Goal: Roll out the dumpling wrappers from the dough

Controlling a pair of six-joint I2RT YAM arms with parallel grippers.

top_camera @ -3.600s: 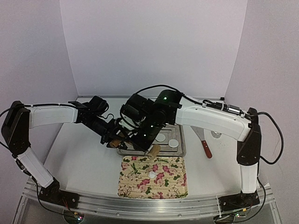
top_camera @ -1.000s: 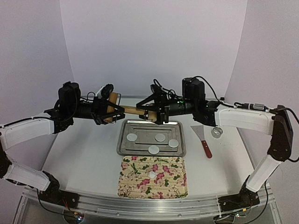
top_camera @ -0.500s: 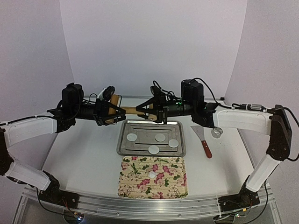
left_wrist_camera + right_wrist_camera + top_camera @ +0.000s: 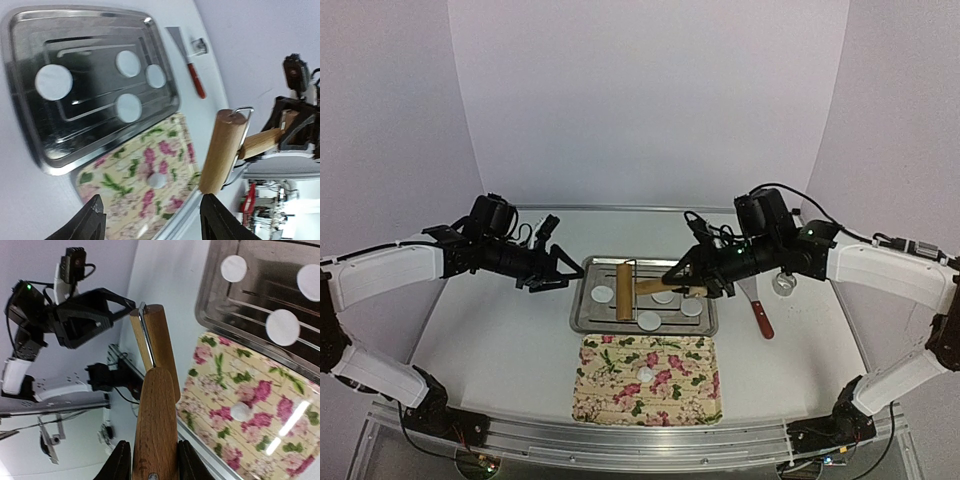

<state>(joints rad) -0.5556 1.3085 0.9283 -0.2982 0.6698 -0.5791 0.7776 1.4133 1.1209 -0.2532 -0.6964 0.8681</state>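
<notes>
We are clamping our right gripper [image 4: 154,457] on the wooden handle [image 4: 154,415] of the roller [image 4: 624,291], with the fingers pressing it from both sides. We are holding the roller over the tray [image 4: 582,318], its barrel running from the far edge toward the near edge. We cannot tell whether it is touching the tray. Our left gripper [image 4: 152,207] is hanging over the desk [image 4: 490,340] just left of the tray, its fingers spread apart and gripping nothing.

The tray is sitting in the middle of the desk. Four wrappers [image 4: 53,82] are lying flat in it, all apart from one another. One is toward the tray's left side, two are toward its right side, and one is by its near rim. The roller is crossing in front of part of one of them in the top view.

A flowered mat [image 4: 685,395] is lying between the tray and the near edge, just beside the tray's near rim. A small white ball of dough [image 4: 646,375] is resting near the mat's middle. A scraper [image 4: 757,305] with a red handle is lying right of the tray, and a cutter [image 4: 784,285] is sitting just beyond it toward the right edge.
</notes>
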